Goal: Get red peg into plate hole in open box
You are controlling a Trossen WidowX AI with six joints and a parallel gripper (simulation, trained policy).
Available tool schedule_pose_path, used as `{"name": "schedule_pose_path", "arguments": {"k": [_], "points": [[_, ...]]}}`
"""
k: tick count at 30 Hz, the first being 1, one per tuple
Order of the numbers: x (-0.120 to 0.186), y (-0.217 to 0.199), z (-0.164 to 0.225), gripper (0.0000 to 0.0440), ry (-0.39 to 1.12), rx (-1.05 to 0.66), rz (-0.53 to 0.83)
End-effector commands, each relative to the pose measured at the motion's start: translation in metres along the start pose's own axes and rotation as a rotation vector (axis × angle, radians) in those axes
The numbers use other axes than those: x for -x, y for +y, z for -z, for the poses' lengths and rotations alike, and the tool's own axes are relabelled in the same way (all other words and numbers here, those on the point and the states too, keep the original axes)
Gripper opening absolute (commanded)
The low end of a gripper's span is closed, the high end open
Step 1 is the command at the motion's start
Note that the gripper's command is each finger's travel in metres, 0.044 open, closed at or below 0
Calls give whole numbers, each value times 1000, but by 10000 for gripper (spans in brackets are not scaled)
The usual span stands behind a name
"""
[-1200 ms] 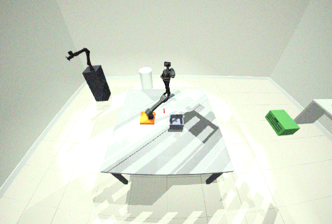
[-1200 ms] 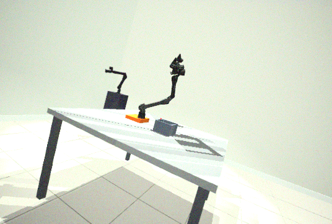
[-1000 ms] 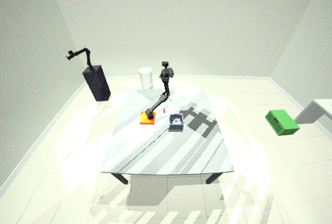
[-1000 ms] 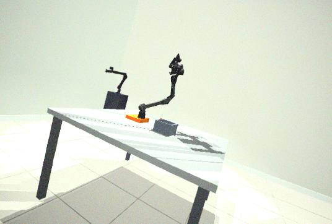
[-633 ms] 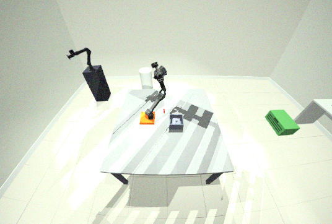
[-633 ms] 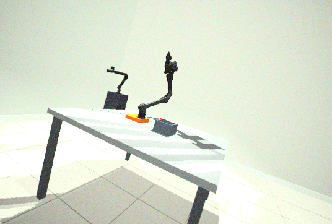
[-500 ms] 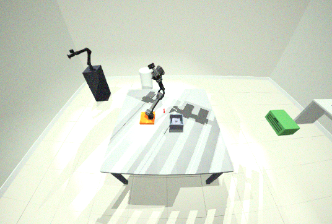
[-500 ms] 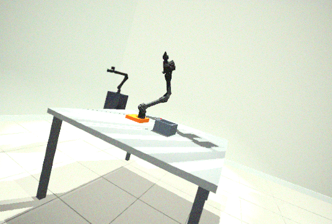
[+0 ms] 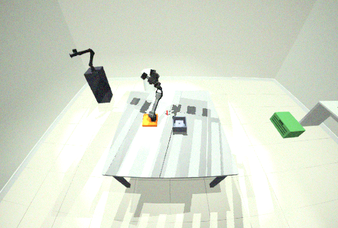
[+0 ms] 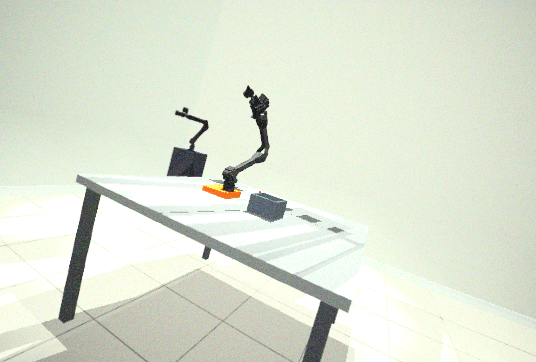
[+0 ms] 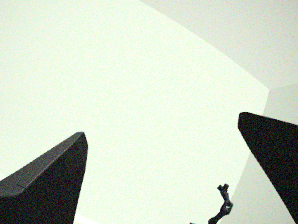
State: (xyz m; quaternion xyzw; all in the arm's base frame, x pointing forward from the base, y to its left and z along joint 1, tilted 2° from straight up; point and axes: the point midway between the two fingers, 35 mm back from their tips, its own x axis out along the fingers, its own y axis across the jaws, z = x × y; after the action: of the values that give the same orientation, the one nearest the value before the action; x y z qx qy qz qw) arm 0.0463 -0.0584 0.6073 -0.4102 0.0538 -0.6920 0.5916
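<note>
- Overhead, red peg (image 9: pixel 167 113) at mid-frame, on the table (image 9: pixel 142 151) (image 10: pixel 210 225), apart from the open box (image 9: pixel 180 129) (image 10: pixel 266 206), which sits just lower right of it.
- Exterior: gripper (image 10: pixel 248 92) (image 11: pixel 165 129) raised at upper centre, well above the table; box below, right of the orange base plate (image 10: pixel 212 190).
- Wrist: claw wide, nothing held; fingers at lower left and right.

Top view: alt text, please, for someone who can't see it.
A black robot arm on an orange base reaches up over a pale table, its gripper holding nothing. A small red peg is on the table, outside the open box. A second arm and a green case are beyond the table.
</note>
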Motion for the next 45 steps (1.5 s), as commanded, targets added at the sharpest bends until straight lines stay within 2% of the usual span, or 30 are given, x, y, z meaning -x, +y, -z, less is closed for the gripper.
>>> {"name": "schedule_pose_path", "arguments": {"k": [1, 12, 25, 35, 45], "points": [[-10, 5, 27, 440, 61, -111, -54], [-25, 43, 87, 440, 228, -384, -250], [-25, 118, 138, 440, 472, -623, -529], [-3, 186, 158, 440, 686, -721, -774], [41, 251, 161, 440, 922, -729, -1019]]}}
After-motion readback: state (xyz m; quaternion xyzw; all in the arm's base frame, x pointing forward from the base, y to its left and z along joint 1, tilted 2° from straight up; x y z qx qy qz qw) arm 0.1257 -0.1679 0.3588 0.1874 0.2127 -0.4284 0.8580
